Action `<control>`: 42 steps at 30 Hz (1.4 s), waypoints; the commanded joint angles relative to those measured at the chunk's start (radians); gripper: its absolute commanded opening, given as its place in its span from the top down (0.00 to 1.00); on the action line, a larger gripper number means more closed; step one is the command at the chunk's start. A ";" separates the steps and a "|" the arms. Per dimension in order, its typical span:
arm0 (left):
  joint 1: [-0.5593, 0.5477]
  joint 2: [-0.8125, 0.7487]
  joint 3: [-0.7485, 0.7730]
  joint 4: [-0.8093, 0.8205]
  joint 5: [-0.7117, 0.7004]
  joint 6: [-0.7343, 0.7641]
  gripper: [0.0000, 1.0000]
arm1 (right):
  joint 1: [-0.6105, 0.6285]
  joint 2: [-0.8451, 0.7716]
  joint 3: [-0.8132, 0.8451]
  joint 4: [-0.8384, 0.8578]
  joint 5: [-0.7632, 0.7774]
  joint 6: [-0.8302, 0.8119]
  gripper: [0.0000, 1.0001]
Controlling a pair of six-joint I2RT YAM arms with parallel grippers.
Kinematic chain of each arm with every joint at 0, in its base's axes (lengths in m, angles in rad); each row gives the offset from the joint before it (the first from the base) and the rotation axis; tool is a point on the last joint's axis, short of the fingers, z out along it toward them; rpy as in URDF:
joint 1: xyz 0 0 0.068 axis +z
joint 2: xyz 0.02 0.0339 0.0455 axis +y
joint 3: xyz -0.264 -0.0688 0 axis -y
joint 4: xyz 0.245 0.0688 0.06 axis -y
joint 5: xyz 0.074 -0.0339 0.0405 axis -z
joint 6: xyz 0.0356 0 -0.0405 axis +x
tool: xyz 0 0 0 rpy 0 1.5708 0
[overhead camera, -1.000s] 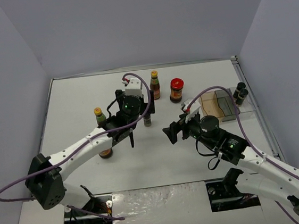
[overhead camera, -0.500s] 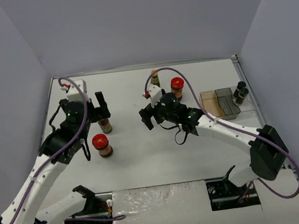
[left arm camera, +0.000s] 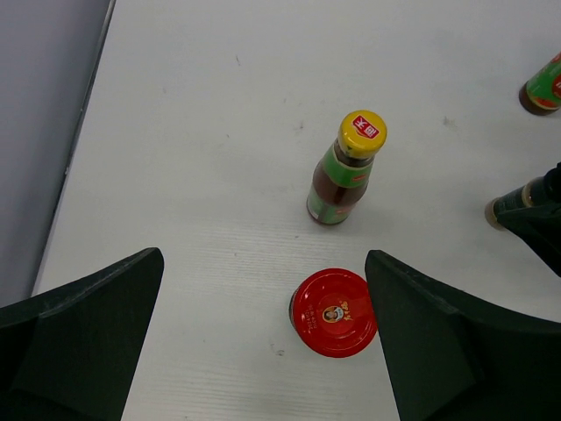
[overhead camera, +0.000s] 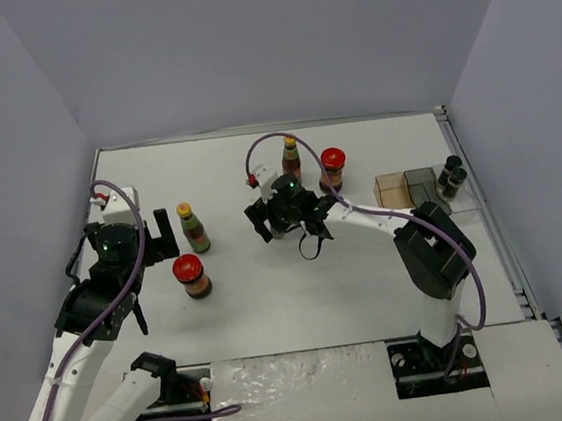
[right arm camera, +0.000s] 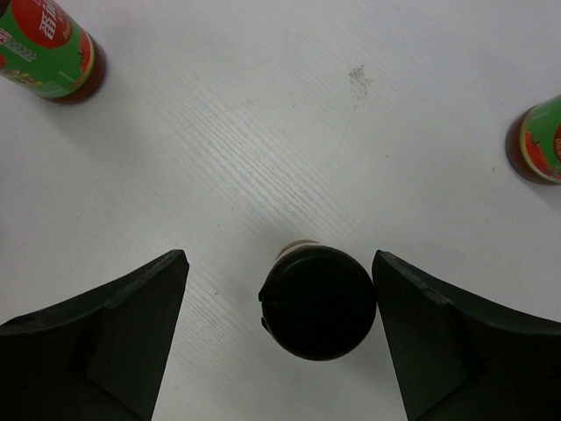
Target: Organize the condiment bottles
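My left gripper point(overhead camera: 154, 274) point(left arm camera: 265, 254) is open. A squat red-lidded jar point(overhead camera: 191, 275) point(left arm camera: 334, 312) stands below and beyond its fingers, untouched. A slim dark bottle with a yellow cap point(overhead camera: 193, 228) point(left arm camera: 344, 168) stands just beyond. My right gripper point(overhead camera: 280, 219) point(right arm camera: 279, 259) is open and straddles a black-capped shaker point(right arm camera: 318, 301), which is nearer the right finger point(right arm camera: 456, 342). A second yellow-capped bottle point(overhead camera: 291, 157) and a second red-lidded jar point(overhead camera: 333, 168) stand behind the right gripper. Two more shakers point(overhead camera: 450, 175) stand at the far right.
A clear brownish tray point(overhead camera: 408, 189) sits at the right beside the two shakers. Grey walls enclose the white table point(overhead camera: 300, 299) on three sides. Green-labelled bottles show at the edges of the right wrist view point(right arm camera: 48, 53) point(right arm camera: 536, 140).
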 commanded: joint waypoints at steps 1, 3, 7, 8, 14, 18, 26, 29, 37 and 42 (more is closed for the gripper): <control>0.076 0.006 0.008 0.070 0.072 0.027 0.03 | -0.003 -0.003 0.046 0.074 0.012 0.023 0.21; 0.119 0.011 0.001 0.084 0.095 0.018 0.03 | -0.003 -0.009 0.033 0.077 0.025 0.026 0.27; 0.155 0.006 -0.024 0.107 0.095 0.008 0.03 | -0.003 -0.034 -0.017 0.098 0.060 0.055 0.39; 0.156 0.005 -0.025 0.104 0.088 0.008 0.03 | -0.003 -0.041 -0.026 0.100 0.073 0.055 0.45; 0.156 -0.023 -0.039 0.090 0.034 0.012 0.03 | -0.016 -0.117 -0.068 0.071 0.131 0.071 0.93; 0.155 -0.049 -0.051 0.091 0.027 0.018 0.03 | -0.054 -0.252 -0.131 0.044 0.188 0.108 1.00; 0.155 -0.064 -0.056 0.094 0.033 0.022 0.03 | -0.337 -0.602 -0.267 -0.133 0.405 0.281 1.00; 0.151 -0.073 -0.056 0.093 0.018 0.024 0.03 | -0.516 -0.654 -0.275 -0.202 0.385 0.329 1.00; 0.106 -0.080 -0.058 0.088 -0.010 0.031 0.03 | -0.821 -0.610 -0.251 -0.200 0.388 0.324 1.00; 0.091 -0.065 -0.056 0.088 -0.015 0.032 0.03 | -0.890 -0.555 -0.249 -0.160 0.451 0.307 1.00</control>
